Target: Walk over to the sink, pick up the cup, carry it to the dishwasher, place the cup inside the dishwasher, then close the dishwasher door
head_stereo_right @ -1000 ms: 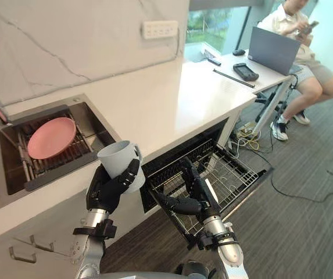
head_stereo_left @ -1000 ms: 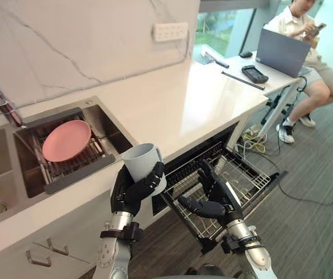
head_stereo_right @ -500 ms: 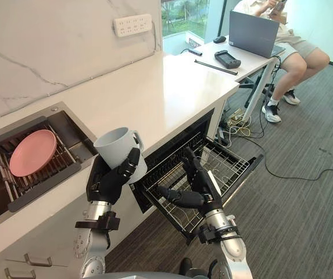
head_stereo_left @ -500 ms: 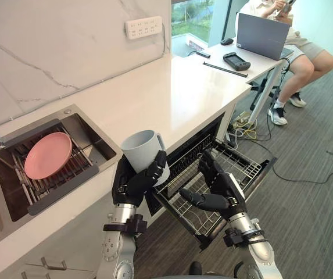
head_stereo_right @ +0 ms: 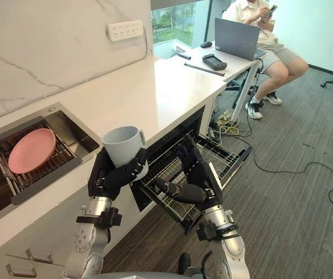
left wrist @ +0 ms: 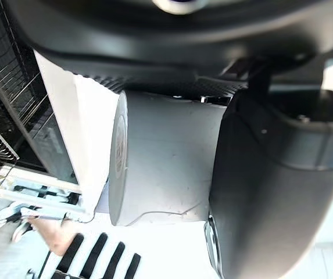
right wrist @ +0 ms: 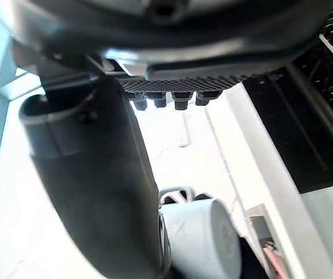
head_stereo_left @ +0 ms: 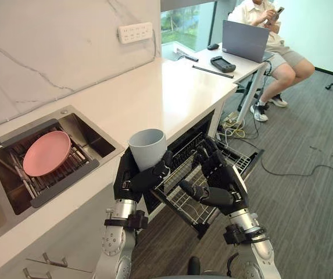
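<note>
My left hand is shut on a pale grey cup, holding it upright in front of the counter edge; the left wrist view shows the cup pressed against the palm. To its right, my right hand hovers open over the pulled-out wire rack of the dishwasher, whose door lies open and flat. The cup also appears in the right wrist view. The sink lies at the left of the counter.
A pink plate rests on a rack in the sink. The white counter runs to the back right. Beyond it a person sits at a desk with a laptop. Cables trail over the carpet.
The camera has shifted, so the sink has slid left and more floor shows. Both hands with the cup sit nearer the dishwasher rack, and the cup is turned so its handle is hidden in the left eye view only.
</note>
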